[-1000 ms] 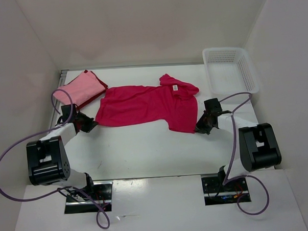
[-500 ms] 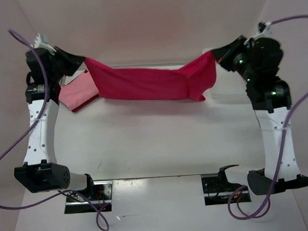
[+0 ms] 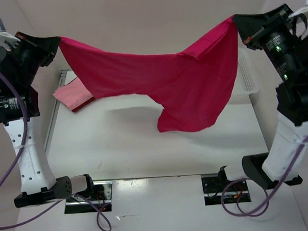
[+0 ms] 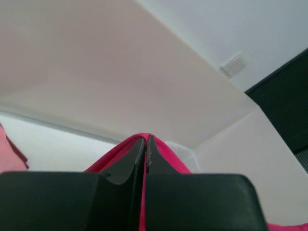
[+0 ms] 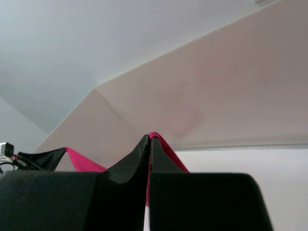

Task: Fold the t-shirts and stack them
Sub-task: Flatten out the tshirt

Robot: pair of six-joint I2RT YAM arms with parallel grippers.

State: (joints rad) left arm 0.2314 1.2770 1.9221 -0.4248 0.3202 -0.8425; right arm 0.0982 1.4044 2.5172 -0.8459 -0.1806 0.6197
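L gripper [image 3: 57,43] & R gripper [image 3: 237,26] each pinched a corner of the magenta t-shirt [image 3: 162,79]. It hung stretched above the table [image 3: 145,151] mid, prob to flatten it for folding. Folded pink t-shirt [image 3: 70,92] lay far left.

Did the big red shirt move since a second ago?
Yes. The crimson shirt lifted up off the white table and now hangs above it.

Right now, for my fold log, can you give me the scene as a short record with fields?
magenta shirt: hanging above the table, stretched between both claws, lower part sagging
left claw: shut on the shirt's left end
right claw: shut on the shirt's right end
pink shirt: folded, far left, on a dark red shirt
basket: far right, partly hidden by the magenta shirt
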